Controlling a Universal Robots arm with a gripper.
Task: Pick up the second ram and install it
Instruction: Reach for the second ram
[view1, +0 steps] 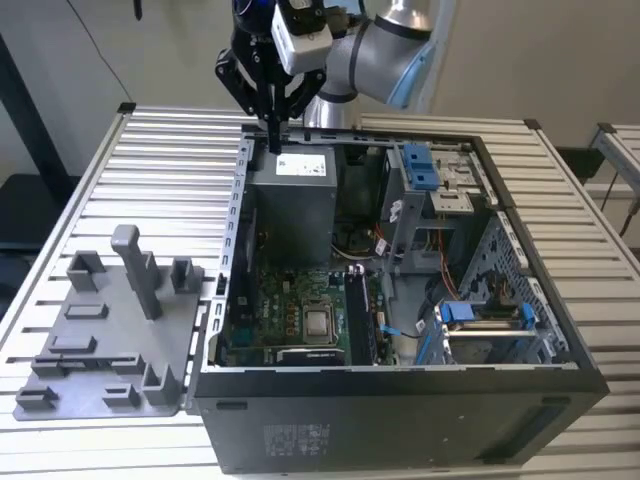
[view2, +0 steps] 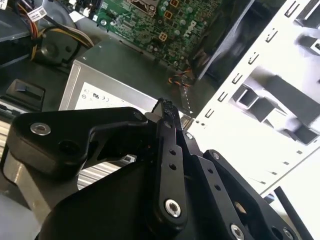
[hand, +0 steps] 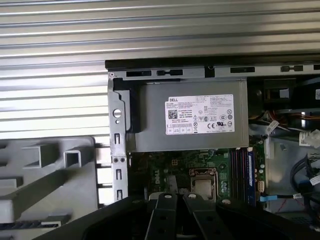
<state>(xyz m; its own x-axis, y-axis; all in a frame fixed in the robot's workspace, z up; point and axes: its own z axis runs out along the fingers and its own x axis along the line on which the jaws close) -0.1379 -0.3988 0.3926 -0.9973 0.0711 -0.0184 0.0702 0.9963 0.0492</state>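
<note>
Slatted tabletop (view1: 150, 180) is being shared by a fixture tray (view1: 110, 300) and an open computer case (view1: 400, 430). Inside, the second ram (view1: 357, 315) is being held upright by the motherboard (view1: 285, 300). Beyond, the gripper (view1: 272, 145) is being pointed downward above the power supply (view1: 295, 205), fingers closed, empty.

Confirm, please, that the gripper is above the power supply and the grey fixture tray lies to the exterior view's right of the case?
Not quite: the exterior view shows the grey fixture tray on the exterior view's left of the case. The gripper is indeed above the power supply.
</note>
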